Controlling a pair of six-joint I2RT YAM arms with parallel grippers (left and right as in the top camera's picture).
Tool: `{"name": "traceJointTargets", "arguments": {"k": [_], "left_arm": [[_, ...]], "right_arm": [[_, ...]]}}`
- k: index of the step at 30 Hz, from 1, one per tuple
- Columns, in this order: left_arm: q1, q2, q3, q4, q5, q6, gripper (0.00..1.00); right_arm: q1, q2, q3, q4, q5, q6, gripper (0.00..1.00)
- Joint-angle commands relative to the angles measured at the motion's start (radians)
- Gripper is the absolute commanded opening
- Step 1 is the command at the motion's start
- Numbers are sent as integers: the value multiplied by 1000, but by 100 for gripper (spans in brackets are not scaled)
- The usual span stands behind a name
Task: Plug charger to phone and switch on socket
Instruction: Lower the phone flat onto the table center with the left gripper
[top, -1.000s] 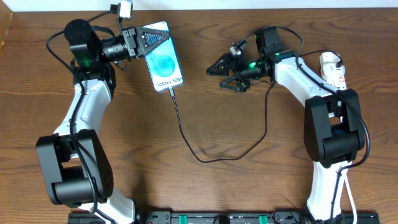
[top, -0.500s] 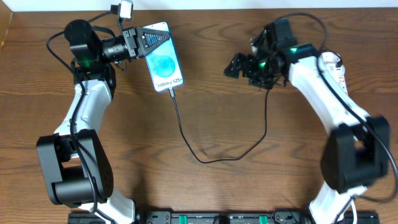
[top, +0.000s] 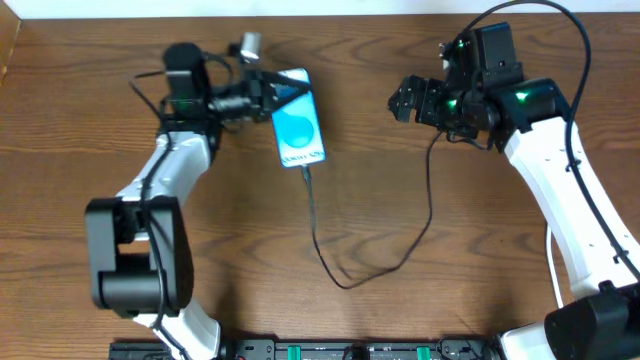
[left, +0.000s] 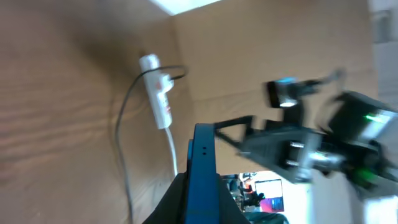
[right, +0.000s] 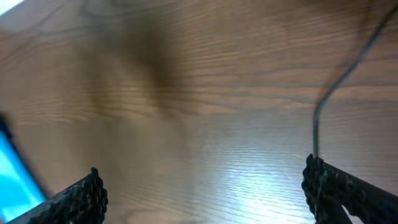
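Note:
The phone (top: 298, 130) has a bright blue screen and is held in the air over the table's upper middle. My left gripper (top: 268, 88) is shut on its top end. In the left wrist view the phone (left: 204, 180) shows edge-on between the fingers. The charger, a thin black cable (top: 318, 235), runs from the phone's lower end in a loop up toward my right gripper (top: 408, 100). The right gripper is open and empty (right: 205, 193), with the cable (right: 336, 87) beside its right finger. The white socket (left: 158, 93) shows only in the left wrist view, with the black cable at its end; overhead my right arm hides it.
The socket's white lead (left: 173, 146) runs toward the phone's side in the left wrist view. A white line (top: 551, 255) passes under my right arm overhead. The rest is bare brown wood; a black rail (top: 330, 350) lines the front edge.
My left gripper has carried the phone through the air to the right, a little nearer and lower, dragging the cable loop along. My right arm has swung right and back, away from the phone.

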Motion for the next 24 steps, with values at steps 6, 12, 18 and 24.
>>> {"name": "traceJointTargets", "arguments": {"k": [6,12,18,24], "left_arm": [[-129,91,7,-265,-184,294,8],[-211,173,7,-299,-222,319,7],[-269,223,7,-303,-314,319,7],[-301,228,7,-399,-546,319,7]], "right_arm": [[2,-14,10,-20,55,-26,99],[2,-14,10,-21,55,-33,99],[2,-14,10,-29,55,-44,99],[2,-14,10,-46,55,-52,99]]}}
